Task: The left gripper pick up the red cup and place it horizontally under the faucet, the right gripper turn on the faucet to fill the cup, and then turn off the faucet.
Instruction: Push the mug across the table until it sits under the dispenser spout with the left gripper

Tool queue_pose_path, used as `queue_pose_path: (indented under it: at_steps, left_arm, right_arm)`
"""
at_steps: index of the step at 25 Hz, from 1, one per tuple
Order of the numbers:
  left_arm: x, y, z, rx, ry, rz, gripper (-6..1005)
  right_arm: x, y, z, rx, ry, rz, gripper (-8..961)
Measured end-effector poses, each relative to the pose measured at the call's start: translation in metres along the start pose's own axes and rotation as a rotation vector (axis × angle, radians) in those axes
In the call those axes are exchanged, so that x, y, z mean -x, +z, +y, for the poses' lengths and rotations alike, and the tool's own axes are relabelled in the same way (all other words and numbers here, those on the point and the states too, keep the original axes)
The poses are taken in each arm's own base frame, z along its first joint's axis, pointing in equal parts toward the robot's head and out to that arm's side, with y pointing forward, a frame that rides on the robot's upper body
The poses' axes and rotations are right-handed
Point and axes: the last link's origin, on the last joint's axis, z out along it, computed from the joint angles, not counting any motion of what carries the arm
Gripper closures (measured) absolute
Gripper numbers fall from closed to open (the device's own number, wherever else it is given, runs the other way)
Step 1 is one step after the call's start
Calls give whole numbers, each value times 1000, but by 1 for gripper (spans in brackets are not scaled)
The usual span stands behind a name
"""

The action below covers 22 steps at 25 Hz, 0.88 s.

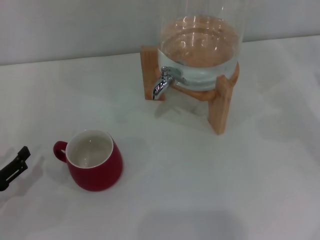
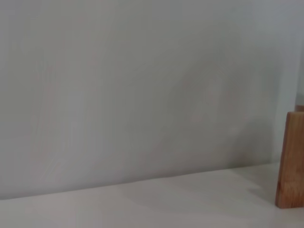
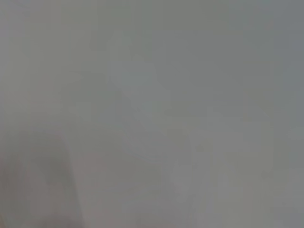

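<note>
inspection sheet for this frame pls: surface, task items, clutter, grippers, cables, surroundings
Surface: white table, bare part looks clean and dry.
Red cup: upright on the table, empty, handle toward the robot's left, well short of the spout.
Faucet: chrome, spout down, no water running; nothing under it.
Dispenser: glass, partly filled, on a wooden stand.
Clutter: nothing seen.
Left gripper: only a black tip at the head view's left edge, beside the cup, not touching it.
Right gripper: not in view.
Cables: nothing seen.
Surroundings: plain pale wall behind the table.
</note>
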Motion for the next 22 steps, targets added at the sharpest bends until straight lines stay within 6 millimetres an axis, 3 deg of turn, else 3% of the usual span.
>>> queue_pose_path:
  at_steps: [11, 22]
  left_arm:
    - [4, 19, 7, 60, 34, -67, 131]
    - [9, 21, 11, 82, 51, -102, 132]
  right_arm:
    - [-1, 2, 1, 3, 5, 1, 230]
    - [1, 4, -1, -4, 2, -3, 229]
